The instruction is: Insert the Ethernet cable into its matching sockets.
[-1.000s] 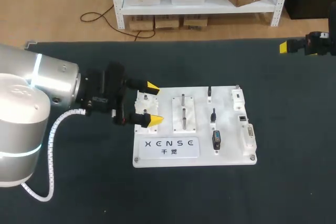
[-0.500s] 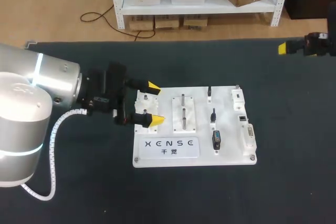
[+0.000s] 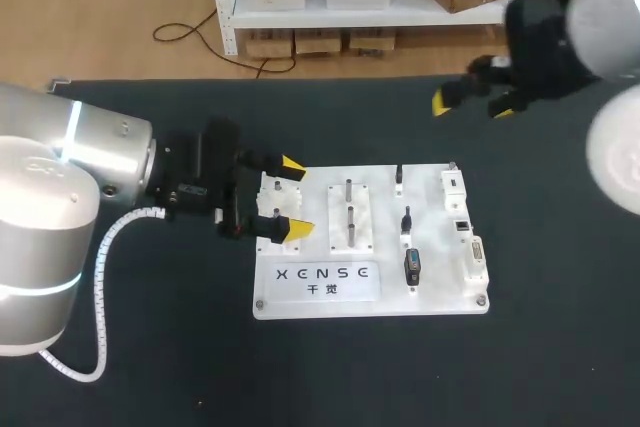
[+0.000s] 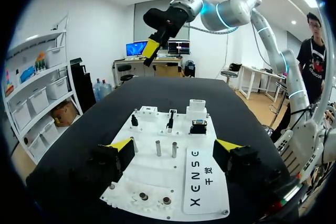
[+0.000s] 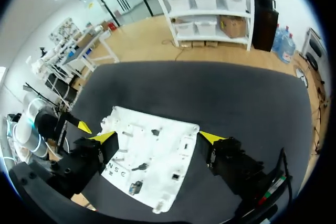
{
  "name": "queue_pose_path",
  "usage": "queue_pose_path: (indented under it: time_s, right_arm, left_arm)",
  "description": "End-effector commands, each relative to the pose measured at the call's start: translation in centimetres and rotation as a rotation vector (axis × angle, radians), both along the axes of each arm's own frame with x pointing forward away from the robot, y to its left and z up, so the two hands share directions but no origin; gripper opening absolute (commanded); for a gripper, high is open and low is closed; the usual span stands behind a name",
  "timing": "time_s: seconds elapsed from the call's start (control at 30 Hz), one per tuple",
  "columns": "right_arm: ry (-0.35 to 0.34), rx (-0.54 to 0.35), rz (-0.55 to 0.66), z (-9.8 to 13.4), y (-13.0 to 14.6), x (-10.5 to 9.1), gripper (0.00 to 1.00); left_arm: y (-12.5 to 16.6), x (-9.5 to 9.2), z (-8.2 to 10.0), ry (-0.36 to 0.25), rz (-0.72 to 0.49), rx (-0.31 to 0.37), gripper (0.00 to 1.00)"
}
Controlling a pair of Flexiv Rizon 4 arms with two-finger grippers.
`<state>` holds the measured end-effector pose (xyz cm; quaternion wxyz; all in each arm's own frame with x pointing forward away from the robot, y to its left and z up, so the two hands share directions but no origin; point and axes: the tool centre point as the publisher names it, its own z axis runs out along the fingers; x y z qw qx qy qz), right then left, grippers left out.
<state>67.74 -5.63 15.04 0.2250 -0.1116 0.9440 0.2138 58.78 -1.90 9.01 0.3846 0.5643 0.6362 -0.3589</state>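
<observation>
Left pincer (image 3: 294,197): spread wide and holding nothing. Its yellow tips sit at the far and near sides of a small white block (image 3: 273,192) on the left end of the white board (image 3: 440,292). Whether they touch the block I cannot tell.
Right pincer (image 3: 472,105): spread as well and empty, up above the far right part of the worktop (image 3: 150,367), beyond the board's far edge.
Left wrist view adds: the small block (image 4: 154,192) lies under my left pincer (image 4: 174,148) and shows two short round metal pegs. The right pincer (image 4: 152,48) hangs high over the board's other end.
Right wrist view adds: the whole board (image 5: 157,150) lies below my right pincer (image 5: 157,137), well apart from it, with my left arm (image 5: 39,127) at its left end.
Ethernet cable: which piece it is I cannot tell. Three black plugs (image 3: 406,219) stand in a line, far to near, right of the board's middle. The nearest one (image 3: 412,267) is the bulkiest.
Socket blocks (image 3: 474,262): three white ones along the board's right edge. The middle one (image 3: 462,225) shows a dark opening. Whether anything sits in the others I cannot tell.
Board also carries: a white peg block (image 3: 350,215) with three upright metal pegs at its middle, and a label plate (image 3: 327,280) along the near edge.
</observation>
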Motion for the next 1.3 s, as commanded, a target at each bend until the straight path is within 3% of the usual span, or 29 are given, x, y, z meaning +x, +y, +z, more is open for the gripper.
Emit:
queue_pose_path:
  time_s: [0.03,0.4,0.6,1.2,1.3]
  right_arm:
    - [0.038,-0.22,-0.101,-0.2,2.8,-0.4,1.0]
    - [0.148,-0.391,-0.158,-4.2,5.1,-4.0,1.0]
    - [0.199,-0.418,-0.169,-6.4,5.7,-5.7,1.0]
    - [0.252,-0.418,-0.183,-10.7,5.6,-6.2,1.0]
    - [0.264,-0.411,-0.179,-11.0,5.9,-6.5,0.95]
  left_arm:
    - [0.0,-0.1,-0.2,-0.005,0.003,-0.007,1.0]
    - [0.0,-0.1,-0.2,-0.005,0.003,-0.007,1.0]
    - [0.0,-0.1,-0.2,-0.005,0.003,-0.007,1.0]
    - [0.0,-0.1,-0.2,-0.005,0.003,-0.007,1.0]
    - [0.0,-0.1,-0.2,-0.005,0.003,-0.007,1.0]
